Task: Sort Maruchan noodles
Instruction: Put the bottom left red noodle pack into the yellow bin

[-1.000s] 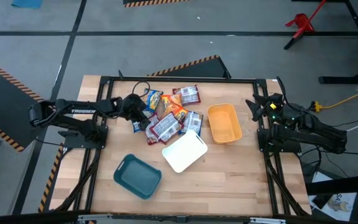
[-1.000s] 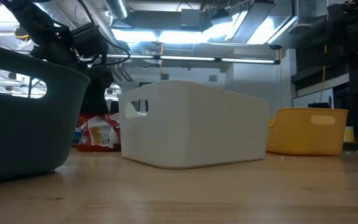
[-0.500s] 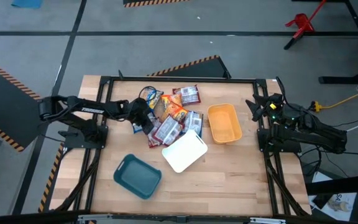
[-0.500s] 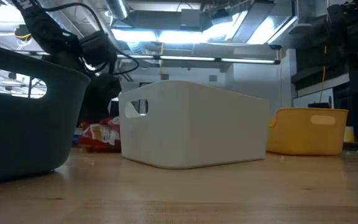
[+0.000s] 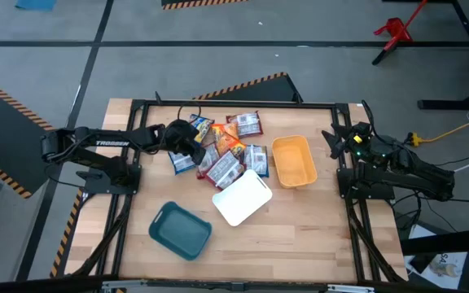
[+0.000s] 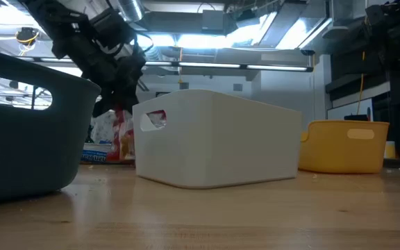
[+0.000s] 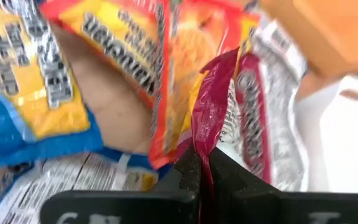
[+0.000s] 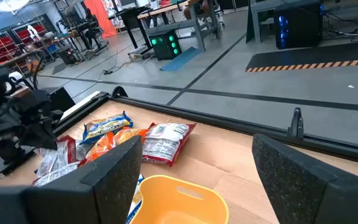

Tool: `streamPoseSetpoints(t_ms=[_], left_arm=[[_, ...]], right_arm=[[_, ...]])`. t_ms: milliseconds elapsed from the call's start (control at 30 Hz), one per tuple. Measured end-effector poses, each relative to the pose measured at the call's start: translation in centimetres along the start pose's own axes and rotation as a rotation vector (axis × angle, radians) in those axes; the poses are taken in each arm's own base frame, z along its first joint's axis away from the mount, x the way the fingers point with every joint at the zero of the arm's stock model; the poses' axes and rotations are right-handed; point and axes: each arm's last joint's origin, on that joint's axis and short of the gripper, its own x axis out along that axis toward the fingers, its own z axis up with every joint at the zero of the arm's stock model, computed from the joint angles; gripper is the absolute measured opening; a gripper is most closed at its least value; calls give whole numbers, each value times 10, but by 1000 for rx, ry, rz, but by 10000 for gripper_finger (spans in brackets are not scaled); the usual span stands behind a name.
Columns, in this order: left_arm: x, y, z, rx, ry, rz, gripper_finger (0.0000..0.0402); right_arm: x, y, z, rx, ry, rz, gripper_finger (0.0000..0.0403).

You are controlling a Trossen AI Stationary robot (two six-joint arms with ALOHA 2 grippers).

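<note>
Left end effector (image 7: 199, 163) pinches just the edge of a dark red packet (image 7: 253, 112) (thin, glossy film), so it could slip free mid-lift.

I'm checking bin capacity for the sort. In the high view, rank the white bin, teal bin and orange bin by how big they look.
1. white bin and teal bin: too alike to rank.
2. orange bin: looks slightly smaller, though not by much.

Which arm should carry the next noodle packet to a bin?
Left. Its tool is already shut on a dark red packet at the pile, while the right tool waits at the table's edge.
</note>
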Motion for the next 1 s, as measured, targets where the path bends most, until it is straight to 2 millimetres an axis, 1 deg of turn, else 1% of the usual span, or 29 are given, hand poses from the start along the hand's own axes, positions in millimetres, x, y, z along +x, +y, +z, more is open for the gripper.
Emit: streamPoseSetpoints(t_ms=[233,467,667,867,1000], left_arm=[[-10,-13,20,-2,-55,-6,1],[-24,-33,49,5,-157,-55,0],[-33,-46,68,6,-221,-90,0],[-26,-66,89,15,-268,-177,0],[-13,-84,105,47,-254,-226,0]], right_arm=[[0,0,0,0,0,0,294],[0,0,0,0,0,0,294],[0,0,0,0,0,0,294],[0,0,0,0,-1,-1,294],[0,0,0,0,-1,-1,294]])
